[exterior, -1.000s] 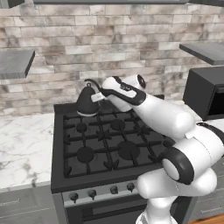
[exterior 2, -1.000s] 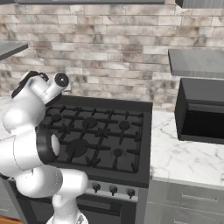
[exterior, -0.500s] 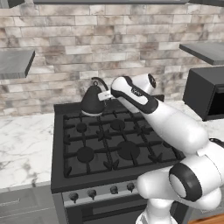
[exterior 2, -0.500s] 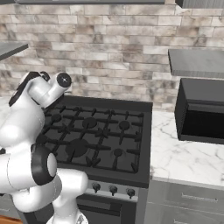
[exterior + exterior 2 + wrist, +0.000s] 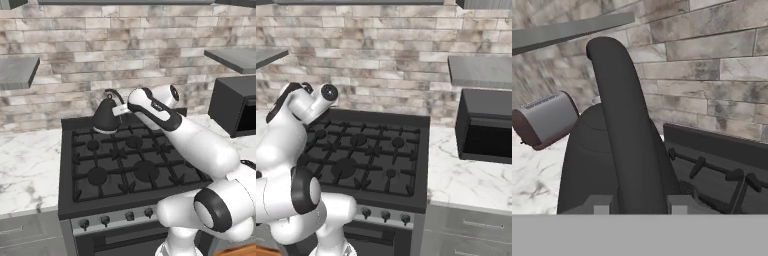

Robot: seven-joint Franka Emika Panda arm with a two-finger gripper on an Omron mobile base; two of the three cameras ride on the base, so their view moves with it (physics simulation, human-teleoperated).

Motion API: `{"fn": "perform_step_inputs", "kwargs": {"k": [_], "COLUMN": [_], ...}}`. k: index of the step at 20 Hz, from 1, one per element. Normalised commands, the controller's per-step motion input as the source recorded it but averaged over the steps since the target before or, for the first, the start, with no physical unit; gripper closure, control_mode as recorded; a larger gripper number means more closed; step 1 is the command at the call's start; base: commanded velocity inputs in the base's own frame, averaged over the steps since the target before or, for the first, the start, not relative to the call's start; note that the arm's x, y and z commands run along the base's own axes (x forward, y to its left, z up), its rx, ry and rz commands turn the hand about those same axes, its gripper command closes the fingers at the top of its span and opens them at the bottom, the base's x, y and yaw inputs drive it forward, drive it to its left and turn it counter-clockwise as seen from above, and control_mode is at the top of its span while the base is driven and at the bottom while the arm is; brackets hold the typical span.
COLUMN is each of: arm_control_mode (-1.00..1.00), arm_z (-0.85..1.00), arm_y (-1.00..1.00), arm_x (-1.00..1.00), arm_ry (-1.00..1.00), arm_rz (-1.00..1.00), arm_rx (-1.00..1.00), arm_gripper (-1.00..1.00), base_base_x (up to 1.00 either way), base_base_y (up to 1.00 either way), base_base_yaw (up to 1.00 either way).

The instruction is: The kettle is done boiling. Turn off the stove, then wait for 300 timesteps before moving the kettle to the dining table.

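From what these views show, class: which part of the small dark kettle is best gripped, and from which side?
Grip the small dark squat kettle by its thin arched black handle, probably coming from its right side over the black gas stove. The handle stands clear above the rounded body, narrow enough for the gripper, whose fingers already flank it.

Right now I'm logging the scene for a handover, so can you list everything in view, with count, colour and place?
kettle: one, dark grey-black, held in the gripper above the back of the stove.
stove: one, black with silver knob panel, six burners, between the marble counters.
counters: two, white marble, either side of the stove.
microwave: one, black, on the right counter.
toaster: one, silver with dark ends, on the counter beyond the kettle.
shelves: grey, on the brick wall.
gripper: one, closed around the kettle's handle, a fingertip on each side.
arm: one, white, reaching over the stove.
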Motion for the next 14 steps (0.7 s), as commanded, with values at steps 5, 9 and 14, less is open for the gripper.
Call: {"fn": "perform_step_inputs", "kwargs": {"k": [5,9,14], "arm_control_mode": [1.00,1.00,1.00], "arm_z": [0.00,0.00,0.00], "arm_y": [0.00,0.00,0.00], "arm_x": [0.00,0.00,0.00], "arm_ry": [0.00,0.00,0.00], "arm_rz": [0.00,0.00,0.00], "arm_rx": [0.00,0.00,0.00], "arm_gripper": [1.00,1.00,1.00], "base_base_x": [-0.72,-0.62,-0.35], "base_base_y": [-0.17,-0.23,-0.10], "base_base_yaw": [-0.16,-0.23,-0.34]}}
